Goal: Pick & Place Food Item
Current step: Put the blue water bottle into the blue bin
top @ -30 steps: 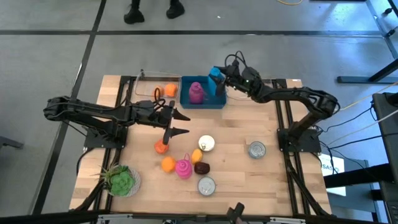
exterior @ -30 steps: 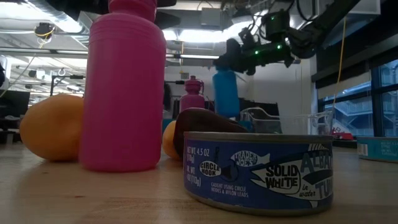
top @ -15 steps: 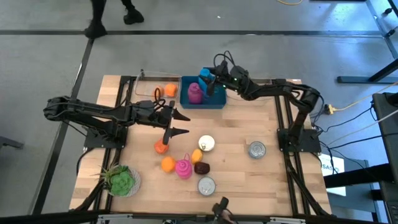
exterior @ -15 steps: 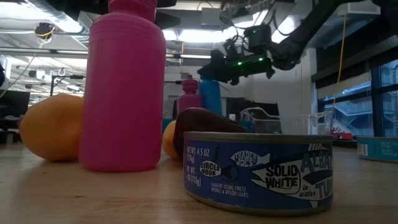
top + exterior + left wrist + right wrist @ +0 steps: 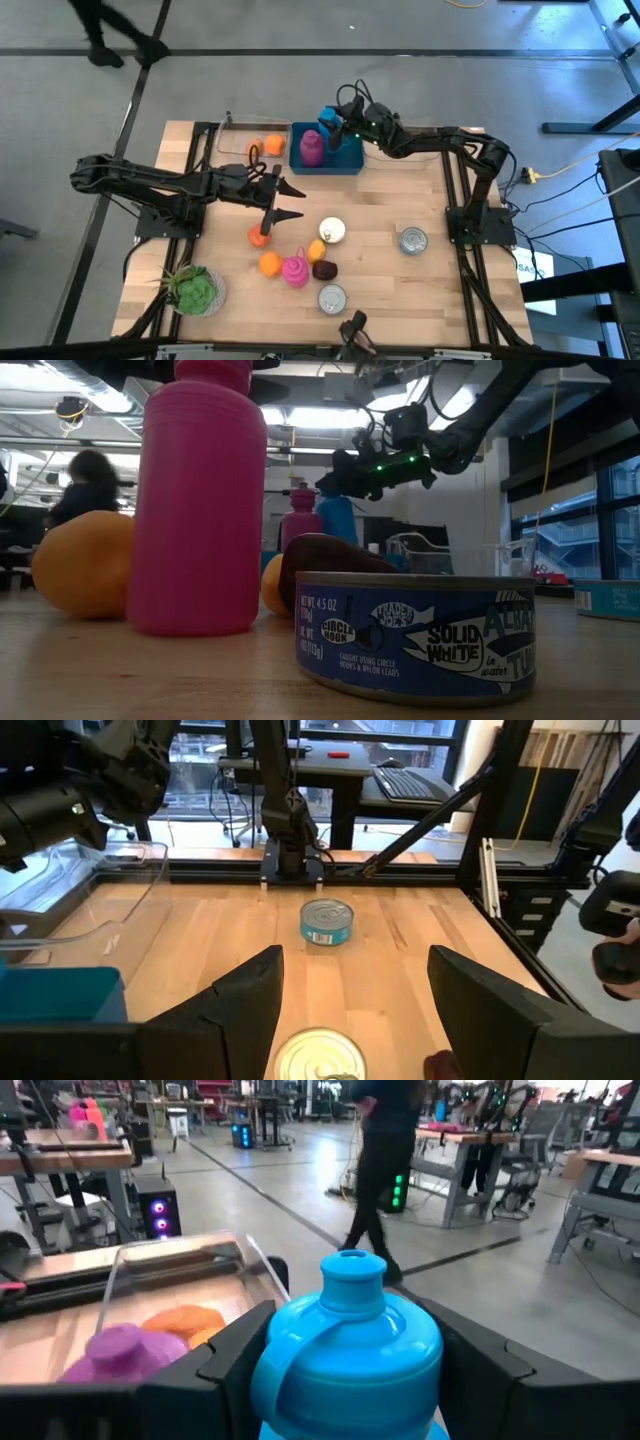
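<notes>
Your right gripper (image 5: 345,1380) is clamped on the blue bottle (image 5: 348,1350), upright between its fingers, cap up, above the blue bin (image 5: 345,163). Left gripper (image 5: 350,1010) waits, fingers apart.

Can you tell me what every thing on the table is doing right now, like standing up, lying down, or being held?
Blue bottle: upright, held by the right hand over the blue bin.
Purple bottle: standing in the blue bin.
Pink bottle: upright on the table.
Tuna can: sitting flat, closed.
Left hand: open, empty, above the table.
Green plant: sitting at the table's corner.
</notes>
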